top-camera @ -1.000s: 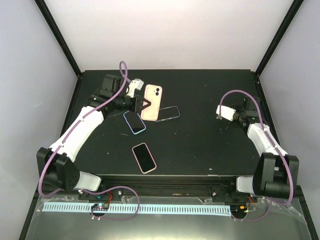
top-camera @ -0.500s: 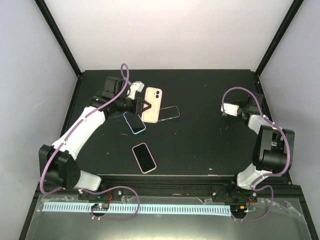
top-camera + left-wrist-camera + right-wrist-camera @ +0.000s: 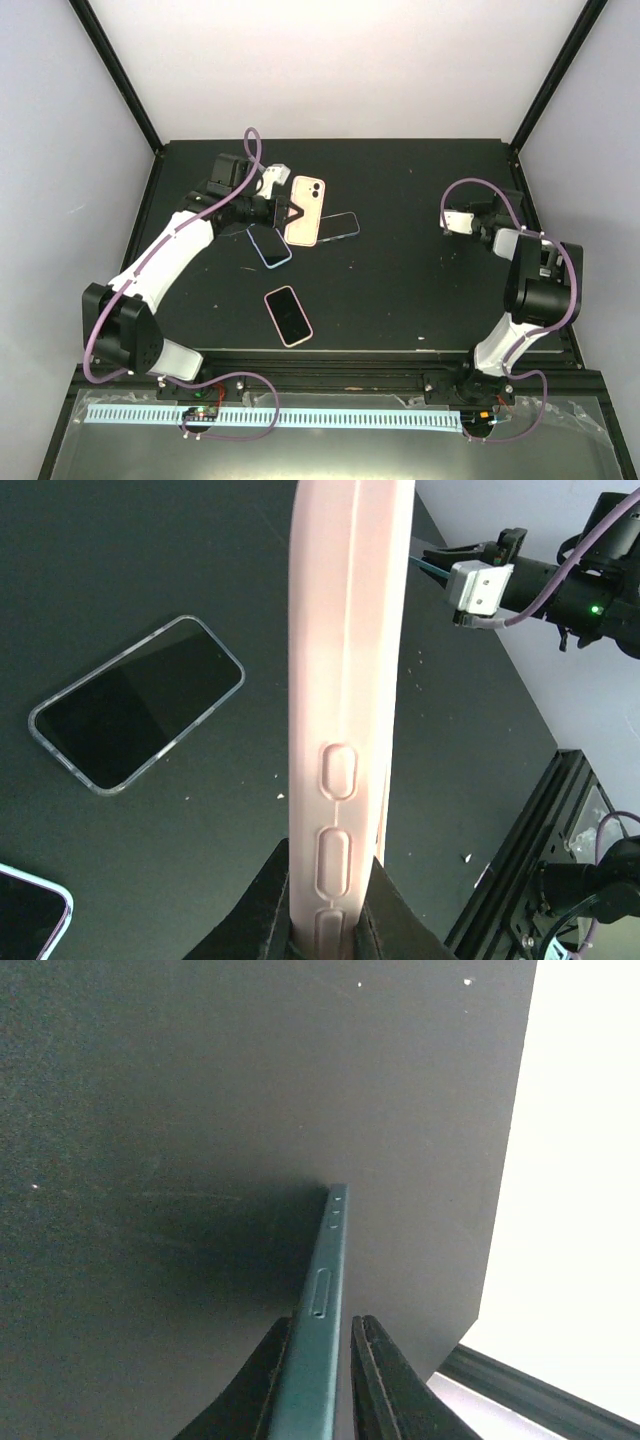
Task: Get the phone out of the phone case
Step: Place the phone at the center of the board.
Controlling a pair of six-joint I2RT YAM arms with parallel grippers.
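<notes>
Pink phone case [image 3: 303, 210] in left claw [image 3: 292, 211], long axis near-to-far, camera end farthest

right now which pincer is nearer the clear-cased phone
Left. The left pincer, shut on the pink phone case, sits just left of the clear-cased phone; the right pincer is far to its right.

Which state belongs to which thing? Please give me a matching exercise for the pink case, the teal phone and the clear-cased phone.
Things:
1. pink case
2. teal phone
3. clear-cased phone

States:
A. lying flat on the table, screen up
B. on edge between the right jaws
C. on edge between the left jaws

Pairs: 1-C, 2-B, 3-A
</notes>
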